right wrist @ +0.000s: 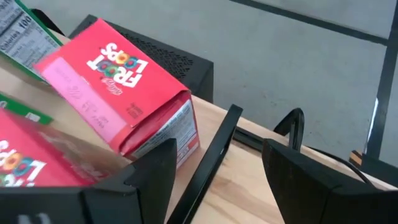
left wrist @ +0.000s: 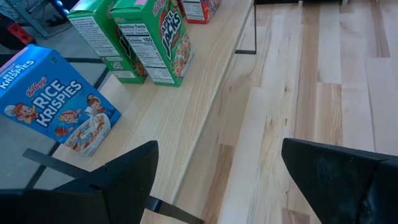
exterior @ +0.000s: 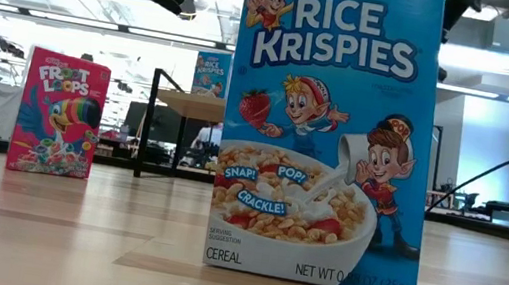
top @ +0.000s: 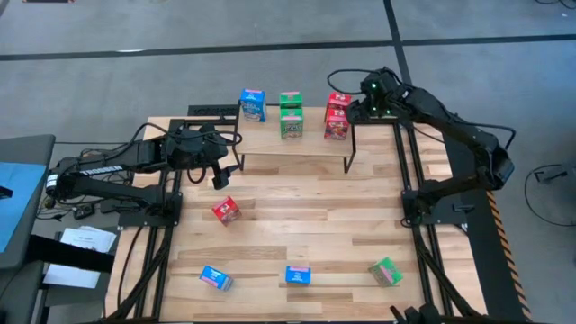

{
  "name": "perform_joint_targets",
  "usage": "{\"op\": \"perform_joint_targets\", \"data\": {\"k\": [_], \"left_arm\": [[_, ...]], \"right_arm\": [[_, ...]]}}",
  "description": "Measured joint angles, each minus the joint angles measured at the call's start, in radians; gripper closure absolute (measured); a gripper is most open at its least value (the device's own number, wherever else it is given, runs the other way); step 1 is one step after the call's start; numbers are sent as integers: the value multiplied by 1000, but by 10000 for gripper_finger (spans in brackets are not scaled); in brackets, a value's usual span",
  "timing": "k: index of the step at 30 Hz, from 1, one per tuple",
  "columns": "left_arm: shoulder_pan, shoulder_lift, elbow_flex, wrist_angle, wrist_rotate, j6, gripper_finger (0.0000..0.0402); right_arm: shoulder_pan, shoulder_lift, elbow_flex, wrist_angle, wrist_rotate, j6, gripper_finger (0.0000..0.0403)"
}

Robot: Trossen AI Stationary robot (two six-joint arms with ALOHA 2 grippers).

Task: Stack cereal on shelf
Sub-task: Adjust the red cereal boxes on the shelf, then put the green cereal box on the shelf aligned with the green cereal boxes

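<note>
Both hands empty beside a shelf holding five boxes.

The right hand (top: 358, 112), fingers apart, sits just beside the two red boxes (top: 337, 114) at the shelf (top: 297, 144) end; the left hand (top: 219, 170), spread wide, hovers near the other end. Two green boxes (top: 291, 115) and one blue box (top: 253, 105) also stand there; four more lie on the surface (top: 297, 229).

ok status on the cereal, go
Left gripper open, empty. Right gripper open beside red boxes on shelf. Four boxes left on table.
</note>
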Motion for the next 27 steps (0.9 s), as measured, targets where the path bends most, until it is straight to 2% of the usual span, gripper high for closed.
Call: {"op": "perform_joint_targets", "data": {"k": [8,17,27], "left_arm": [[0,0,0,0,0,-1,70],[0,0,0,-1,0,-2,70],[0,0,0,6,-10,14,70]], "right_arm": [[-9,42,0,28,5,-22,143],[-9,24,1,9,40,-23,143],[24,15,101,-196,49,-31,143]]}}
